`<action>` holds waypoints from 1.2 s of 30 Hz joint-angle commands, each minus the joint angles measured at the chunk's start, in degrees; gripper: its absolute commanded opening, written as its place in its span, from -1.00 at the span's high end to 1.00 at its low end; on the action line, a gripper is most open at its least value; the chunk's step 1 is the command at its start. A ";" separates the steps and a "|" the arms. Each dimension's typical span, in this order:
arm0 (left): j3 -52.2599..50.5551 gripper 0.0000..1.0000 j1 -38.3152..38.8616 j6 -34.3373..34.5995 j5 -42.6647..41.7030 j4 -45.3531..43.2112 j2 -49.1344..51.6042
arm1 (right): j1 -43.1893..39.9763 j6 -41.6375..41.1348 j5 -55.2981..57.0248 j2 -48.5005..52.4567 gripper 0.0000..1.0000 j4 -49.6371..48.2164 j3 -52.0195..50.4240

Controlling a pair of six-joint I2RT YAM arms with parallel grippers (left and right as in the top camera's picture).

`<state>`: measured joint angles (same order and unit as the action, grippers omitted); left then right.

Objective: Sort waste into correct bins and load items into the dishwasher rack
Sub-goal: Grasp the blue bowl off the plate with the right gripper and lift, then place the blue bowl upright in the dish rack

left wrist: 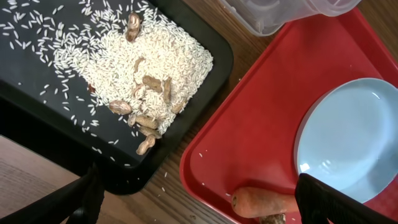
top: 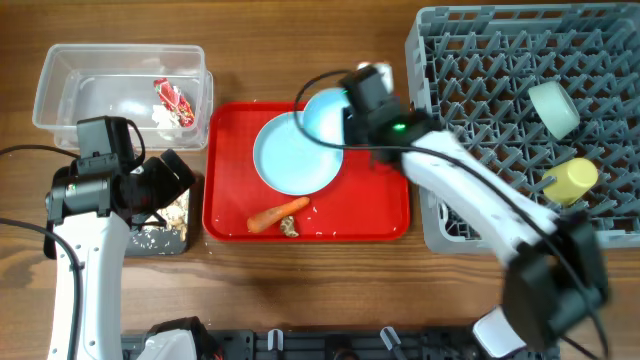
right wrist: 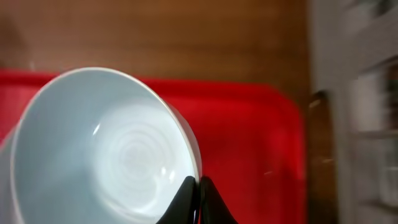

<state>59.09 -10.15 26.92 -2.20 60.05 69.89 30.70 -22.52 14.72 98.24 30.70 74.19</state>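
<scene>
My right gripper (top: 345,118) (right wrist: 198,186) is shut on the rim of the small light blue bowl (top: 322,112) (right wrist: 99,143), held tilted over the back of the red tray. The light blue plate (top: 290,155) (left wrist: 354,140) lies on that tray, with the orange carrot (top: 275,215) (left wrist: 264,202) and a brown scrap (top: 289,229) in front of it. My left gripper (top: 172,185) (left wrist: 199,205) is open and empty over the black tray (top: 160,240) (left wrist: 37,118), which holds rice and brown scraps (left wrist: 146,74). The clear tub (top: 60,95) holds the red wrapper (top: 175,98) and white tissue (top: 163,116). The spoon is not in view.
The grey dishwasher rack (top: 480,90) stands at the right with the mint green bowl (top: 553,108) and yellow cup (top: 571,181) in it. The red tray (top: 380,215) (left wrist: 249,124) lies between the bins and the rack. Loose rice grains lie on it.
</scene>
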 commanded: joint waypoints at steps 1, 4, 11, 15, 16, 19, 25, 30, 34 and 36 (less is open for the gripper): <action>0.17 -1.00 -0.35 0.57 0.15 0.00 -0.46 | -4.46 8.09 8.85 -8.76 0.92 0.31 -0.26; 0.17 -1.00 -0.35 0.57 0.15 0.00 -0.46 | -9.84 16.98 17.40 -13.84 0.91 -1.42 -0.26; 0.17 -0.99 -0.35 0.57 0.15 -0.63 -0.46 | -21.40 34.91 32.06 -15.43 0.91 -9.77 -0.28; 0.17 -0.99 -0.35 0.59 0.15 -0.87 -0.46 | -24.94 42.05 39.60 -13.07 0.91 -15.74 -0.33; 0.17 -1.00 -0.35 0.59 0.13 -0.87 -0.46 | -25.49 43.58 42.05 -12.17 0.91 -17.25 -0.33; 0.17 -1.00 -0.35 0.59 0.13 -1.01 -0.46 | -27.54 50.69 48.52 -7.26 0.91 -25.49 -0.33; 0.17 -1.00 -0.35 0.59 0.13 -1.29 -0.46 | -28.11 62.16 52.74 4.63 0.91 -39.23 -0.33; 0.17 -1.00 -0.35 0.59 0.13 -1.40 -0.46 | -27.78 66.71 53.20 12.85 0.91 -45.72 -0.35; 0.17 -1.00 -0.35 0.59 -0.59 -2.21 -0.46 | -25.46 65.83 53.20 15.63 0.91 -45.68 -0.39; 0.17 -1.00 -0.35 0.59 -1.20 -2.47 -0.46 | -24.02 65.53 53.20 15.89 0.92 -45.64 -0.44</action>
<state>59.09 -10.15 26.92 -2.42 58.04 69.89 4.38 42.41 66.65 112.73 -14.96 73.80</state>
